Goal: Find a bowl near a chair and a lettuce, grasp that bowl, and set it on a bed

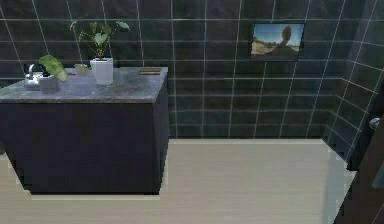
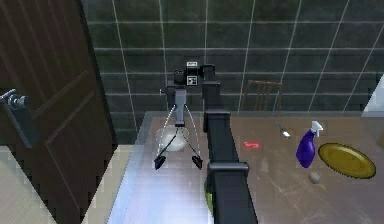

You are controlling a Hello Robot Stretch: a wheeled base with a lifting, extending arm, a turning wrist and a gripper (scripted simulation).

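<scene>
Gripper [image 2: 178, 163] is seen at the glossy tabletop [image 2: 270, 178] by the dark-tiled wall [image 2: 300, 45], a pale bowl-like blob [image 2: 180, 143] lying at its far end, and the gripper's fingers are open and hold nothing; blue spray bottle [image 2: 308, 148] and gold plate [image 2: 348, 160] are set nearby.

Home kitchen. Evidence: dark tiled walls [image 1: 200, 60]; stone-topped island bench [image 1: 125, 88] carrying potted plant [image 1: 100, 45] and lettuce [image 1: 52, 67]; second bench [image 2: 275, 170] with spray bottle [image 2: 309, 145], yellow plate [image 2: 348, 160]; wooden door [image 2: 45, 100].
</scene>
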